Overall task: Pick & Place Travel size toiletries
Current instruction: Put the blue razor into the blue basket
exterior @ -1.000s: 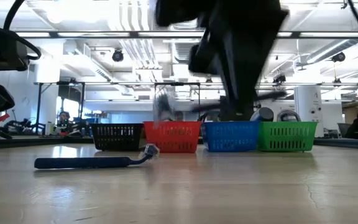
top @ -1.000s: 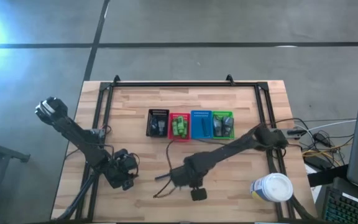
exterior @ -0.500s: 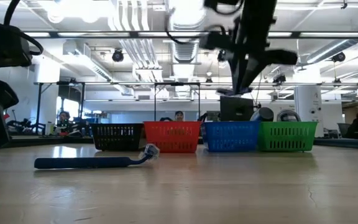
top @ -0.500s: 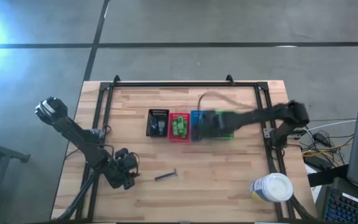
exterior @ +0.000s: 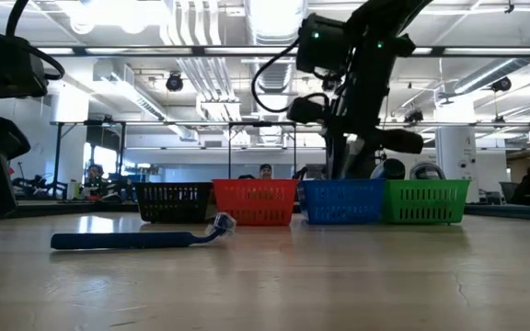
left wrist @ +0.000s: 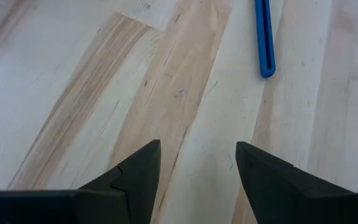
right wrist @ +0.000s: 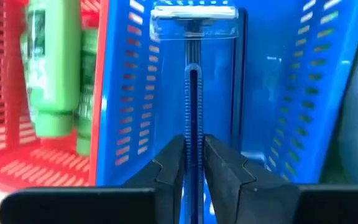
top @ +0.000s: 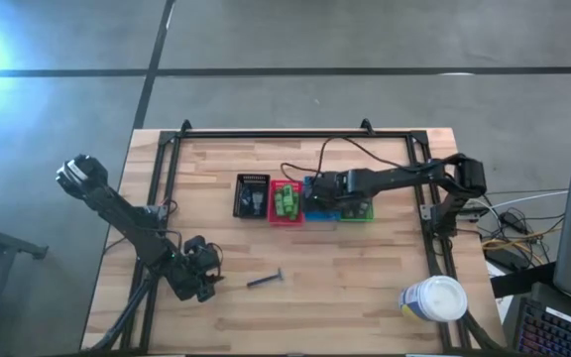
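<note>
One razor [right wrist: 193,93] is in hand at this moment: the right gripper [right wrist: 193,163] has its jaws pinched almost shut on the thin blue handle, and the razor hangs head-first inside the blue basket [right wrist: 135,124], which stands third in the row of four near the desk's far edge. Beside it the red basket [top: 285,202] already carries green bottles [right wrist: 53,74]. This looks like the placing step, and what remains is to part the jaws so the razor drops, then lift clear without catching the rim. A second razor [top: 265,281] lies loose on the desk [top: 365,288] toward the near edge, just beside the left gripper [left wrist: 194,168], whose jaws stand partly open and empty.
</note>
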